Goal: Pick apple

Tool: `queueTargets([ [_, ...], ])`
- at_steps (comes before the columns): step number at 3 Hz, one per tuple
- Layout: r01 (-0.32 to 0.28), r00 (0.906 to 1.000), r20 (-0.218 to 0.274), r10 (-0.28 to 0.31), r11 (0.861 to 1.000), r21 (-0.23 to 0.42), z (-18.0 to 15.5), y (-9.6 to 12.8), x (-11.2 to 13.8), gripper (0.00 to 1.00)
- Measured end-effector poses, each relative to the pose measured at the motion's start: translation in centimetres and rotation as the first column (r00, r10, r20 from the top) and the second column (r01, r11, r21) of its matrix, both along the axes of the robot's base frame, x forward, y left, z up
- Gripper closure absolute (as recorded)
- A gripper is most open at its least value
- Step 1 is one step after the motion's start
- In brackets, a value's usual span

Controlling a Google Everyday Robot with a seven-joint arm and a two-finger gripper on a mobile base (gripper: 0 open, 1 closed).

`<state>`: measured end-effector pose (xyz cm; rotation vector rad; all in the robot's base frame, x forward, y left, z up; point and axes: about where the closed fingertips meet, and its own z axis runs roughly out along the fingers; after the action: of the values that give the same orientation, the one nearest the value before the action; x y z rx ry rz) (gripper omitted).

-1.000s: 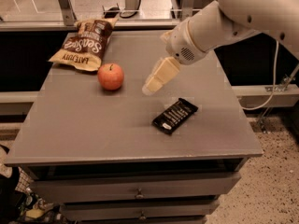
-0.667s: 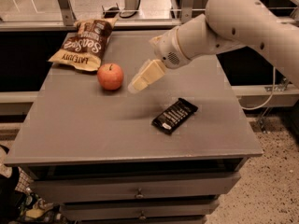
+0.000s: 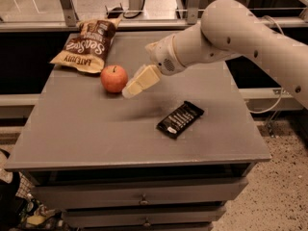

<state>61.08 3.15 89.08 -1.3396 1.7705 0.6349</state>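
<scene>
Three things lie on the grey table [image 3: 96, 138], and only one of them concerns you. Nearest the front edge, right of centre, is a black wrapped bar [image 3: 180, 119]. It sits well apart from your work, so leave it be.

Further in, the gripper [image 3: 131, 90] hangs at the end of the white arm [image 3: 231, 32]. It is angled down and to the left, with its tip just beside the apple [image 3: 114, 78], on the fruit's right. You cannot tell from this angle whether the tip touches the skin, nor whether the gripper is open or closed. The apple stands stem-up on the table's left half. The chip bag [image 3: 89, 46] lies just behind it, towards the far left corner.

By the look of it, you are at the end of the approach and the grasp has not yet begun. Before you advance, confirm that the gripper is spread wider than the fruit. A round apple nudged from one side will probably roll away to the left or back against the bag. Bring the gripper over the apple so that it straddles the widest part rather than pushing in from the right. Close gently at mid-height, below the stem. Keep the far side of the gripper clear of the bag's near edge so you do not pinch the foil along with the apple. Then lift straight up.
</scene>
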Motion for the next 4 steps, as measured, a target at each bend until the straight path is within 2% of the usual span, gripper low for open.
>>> queueTargets([
  [3,-0.003,0.9998,0.017,0.001,0.996,0.091,-2.9,1.4,1.6,0.0],
  [4,-0.031,0.9995,0.014,0.03,0.994,0.103,-3.4,2.6,1.8,0.0],
])
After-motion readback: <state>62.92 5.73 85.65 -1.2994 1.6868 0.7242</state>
